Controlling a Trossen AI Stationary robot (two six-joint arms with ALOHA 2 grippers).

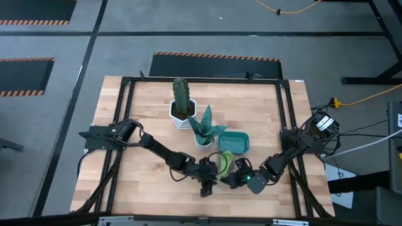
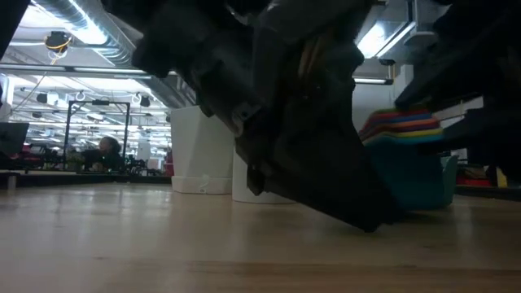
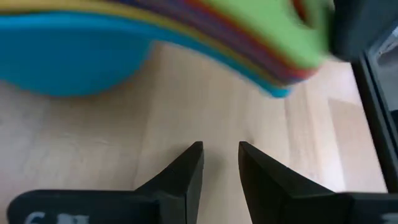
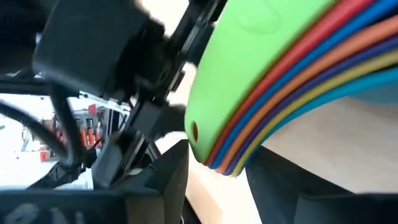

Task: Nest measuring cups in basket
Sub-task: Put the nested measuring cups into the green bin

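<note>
The measuring cups (image 2: 401,124) are nested just on the near side of the teal basket (image 1: 235,142), green one on top. Their stacked flat handles (image 1: 225,161) stick out in front of the basket, above the table. In the right wrist view, my right gripper (image 4: 239,180) is open with a finger on either side of the handles' free end (image 4: 214,152). My left gripper (image 3: 221,165) is open with a narrow gap. It is low over the bare table, just on the near side of the handles (image 3: 267,56), and nothing is between its fingers. My right gripper comes at the free end of the stacked handles (image 4: 211,158) from the table's near right, slanting down, and its fingers bracket that end. I cannot tell whether either finger touches the handles. The stack is outside the basket.
A white hexagonal pot with a tall cactus (image 1: 182,112) and a smaller white pot with a leafy plant (image 1: 204,135) stand just left of and behind the basket. Both arms crowd the table's near middle (image 1: 217,179). Bare wood lies to the left and far right.
</note>
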